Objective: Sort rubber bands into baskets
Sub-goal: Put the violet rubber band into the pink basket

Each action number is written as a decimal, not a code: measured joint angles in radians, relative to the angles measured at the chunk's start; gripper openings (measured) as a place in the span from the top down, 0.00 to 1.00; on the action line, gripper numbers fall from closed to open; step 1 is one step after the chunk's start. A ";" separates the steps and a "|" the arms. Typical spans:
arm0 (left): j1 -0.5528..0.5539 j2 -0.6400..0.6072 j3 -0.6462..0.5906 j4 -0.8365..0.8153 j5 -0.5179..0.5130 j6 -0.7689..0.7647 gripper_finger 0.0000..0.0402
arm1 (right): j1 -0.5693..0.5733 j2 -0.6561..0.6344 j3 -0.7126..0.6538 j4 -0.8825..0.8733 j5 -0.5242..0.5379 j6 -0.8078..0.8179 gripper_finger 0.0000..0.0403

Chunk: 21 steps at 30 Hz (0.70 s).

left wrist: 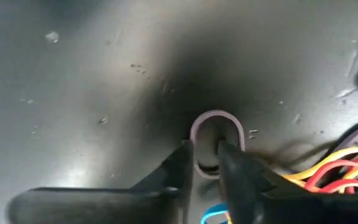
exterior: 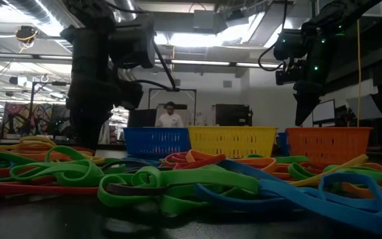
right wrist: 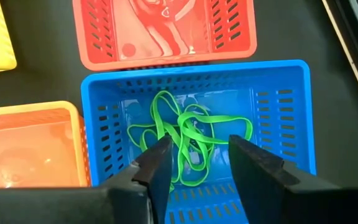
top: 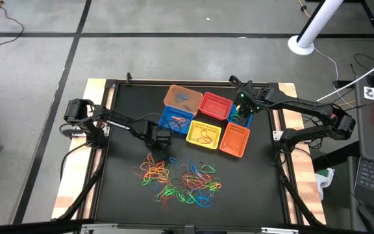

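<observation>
1. At the near edge of the counter [top: 122, 188] we see the loose pile of rubber bands [top: 180, 181], red, orange, yellow, green and blue, tangled over one another.
2. Just behind the pile, the left end effector [left wrist: 205, 163] is down at the counter, its fingers nearly together, pinching one side of a single pale band [left wrist: 216, 134] that lies apart from the tangle. We cannot tell its true colour.
3. We judge the bands to be very light, soft and stretchy. They will flop and may snag neighbours, so a lone strand, taken across its thin side, is the best hold; a lift from the heap risks dragging several.
4. Farther back stand the baskets in a cluster: yellow basket [top: 204, 134], orange basket [top: 235, 139], red basket [top: 215, 106].
5. Farthest, the right end effector [right wrist: 197, 163] hangs spread and empty over the blue basket [right wrist: 297, 118], where green bands [right wrist: 188, 134] already lie.
</observation>
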 joint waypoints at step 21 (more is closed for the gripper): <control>-0.008 0.011 0.080 0.239 0.040 0.073 1.00 | 0.000 0.000 -0.001 0.011 -0.145 0.001 0.61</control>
